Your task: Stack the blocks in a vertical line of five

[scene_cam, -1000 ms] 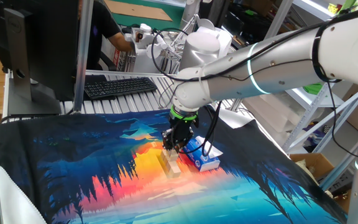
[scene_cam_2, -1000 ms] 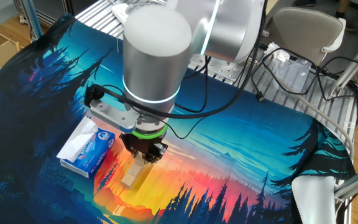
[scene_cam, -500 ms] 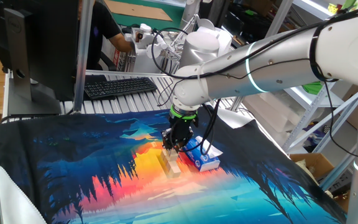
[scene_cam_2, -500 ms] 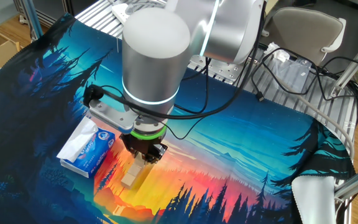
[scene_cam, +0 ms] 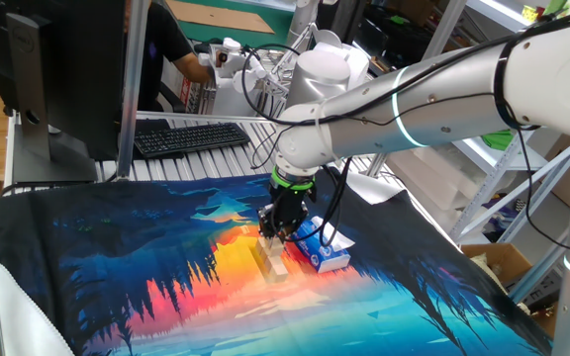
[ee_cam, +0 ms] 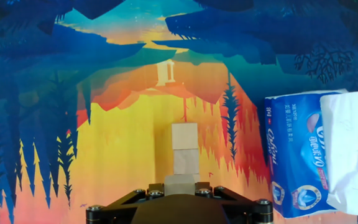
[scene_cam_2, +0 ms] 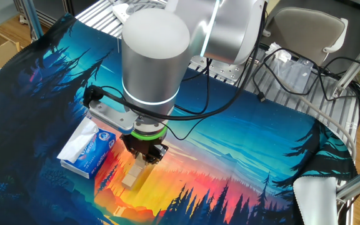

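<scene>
Item: gripper (scene_cam: 278, 235) — low over the blocks (scene_cam: 270, 260), near end of the row, on the printed cloth (scene_cam: 117, 257). In the hand view a block (ee_cam: 180, 183) sits right at the bottom edge between the finger mounts; fingertips themselves are out of frame, so whether the jaws clamp it or merely straddle it cannot be told.

Item: blocks — light-tan cubes laid flat in a line on the orange patch of the cloth, touching end to end. Hand view shows three (ee_cam: 184, 155); any others hidden under the hand. From the other fixed view the row (scene_cam_2: 132, 175) trails out from beneath the gripper (scene_cam_2: 144, 155).

Key relation: the row's long axis runs straight ahead from the fingers, up the middle of the hand view — the next placement likely belongs on that axis.

Item: tissue pack (ee_cam: 309, 158), blue and white — just beside the row, on the right of the hand view, apart from the blocks.
</scene>
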